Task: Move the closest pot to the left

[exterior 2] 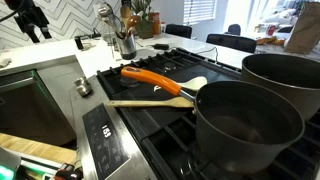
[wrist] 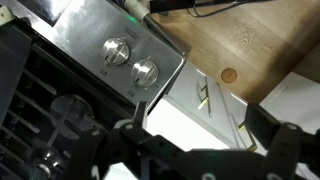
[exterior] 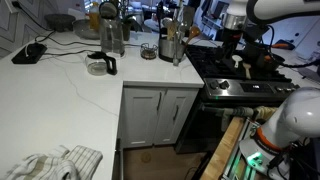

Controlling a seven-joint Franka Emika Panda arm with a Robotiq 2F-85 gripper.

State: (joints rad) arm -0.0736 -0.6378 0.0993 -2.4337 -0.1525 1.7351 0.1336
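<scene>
The closest pot [exterior 2: 245, 125] is round and dark and stands on the stove's near burner in an exterior view. A second dark pot [exterior 2: 285, 75] stands right behind it. My gripper [wrist: 200, 140] is open and empty. In the wrist view it hangs above the stove's front corner, over two steel knobs [wrist: 130, 60] and the white cabinet. In an exterior view the gripper [exterior 2: 25, 18] is high at the far left, well apart from both pots. No pot shows in the wrist view.
A white spoon [exterior 2: 155, 77] and a wooden spatula [exterior 2: 150, 101] lie on the burners beside the pots. A steel utensil holder [exterior 2: 126, 42] stands on the white counter [exterior: 60, 90] past the stove. A glass jug [exterior: 100, 64] and jars also stand on the counter.
</scene>
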